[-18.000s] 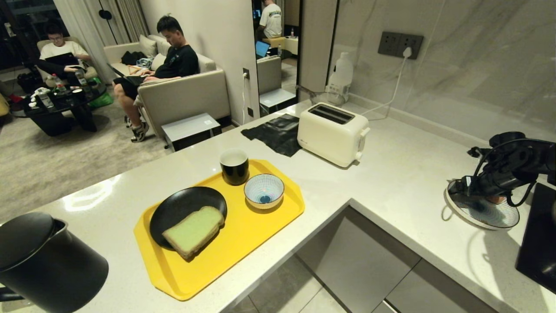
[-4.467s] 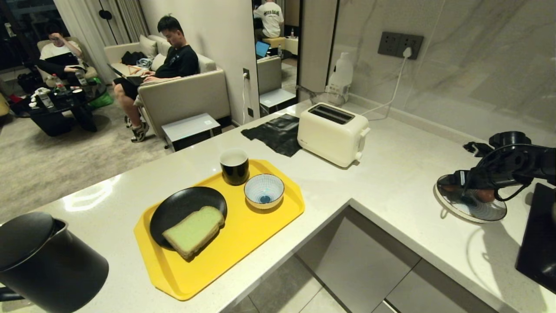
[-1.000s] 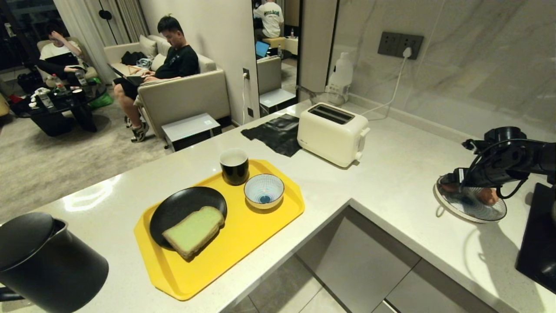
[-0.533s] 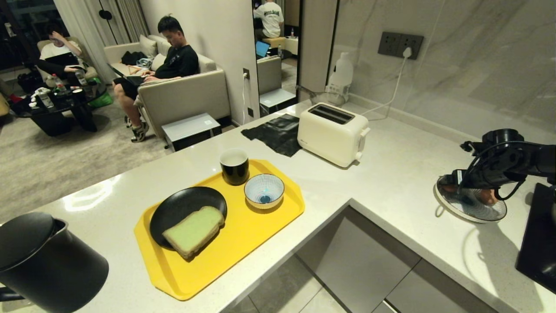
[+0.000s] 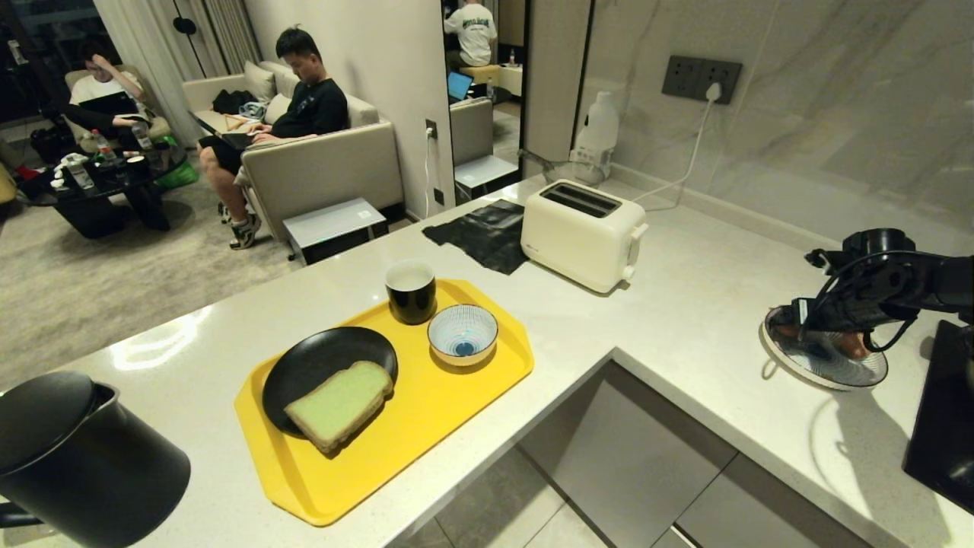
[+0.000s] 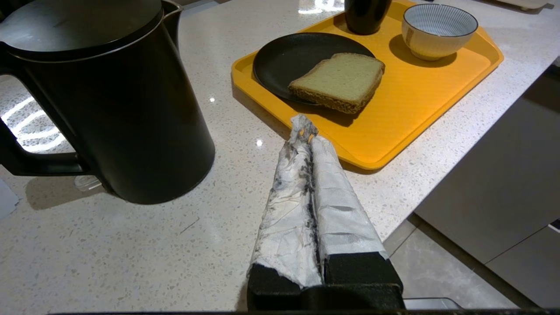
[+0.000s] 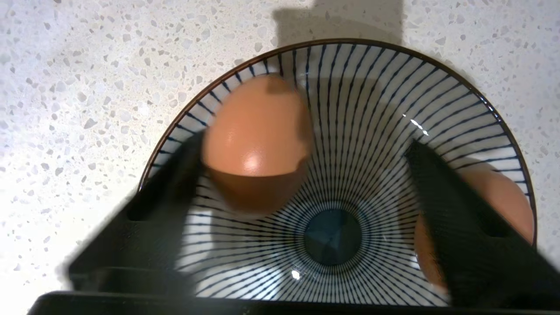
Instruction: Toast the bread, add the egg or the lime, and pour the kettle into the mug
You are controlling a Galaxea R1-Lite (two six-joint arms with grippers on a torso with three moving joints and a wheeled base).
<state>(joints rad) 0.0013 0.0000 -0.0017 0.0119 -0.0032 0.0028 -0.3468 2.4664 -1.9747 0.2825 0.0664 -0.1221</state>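
Head view: high, looking forward and down across the desk [image 5: 685, 320]. Left wrist view: low, close, sharing the yellow tray [image 6: 420, 100] and kettle [image 6: 109, 100]. Right wrist view: straight down, very near the striped plate [image 7: 372, 109].

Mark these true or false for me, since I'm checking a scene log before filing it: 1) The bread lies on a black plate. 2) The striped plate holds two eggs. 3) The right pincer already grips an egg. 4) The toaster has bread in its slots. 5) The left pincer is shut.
1) True: the bread lies on the black plate on the yellow tray.
2) True: two eggs lie on the striped plate.
3) False: the right pincer is open above the plate, gripping nothing.
4) False: the toaster slots look empty.
5) True: the left pincer is shut, near the kettle.
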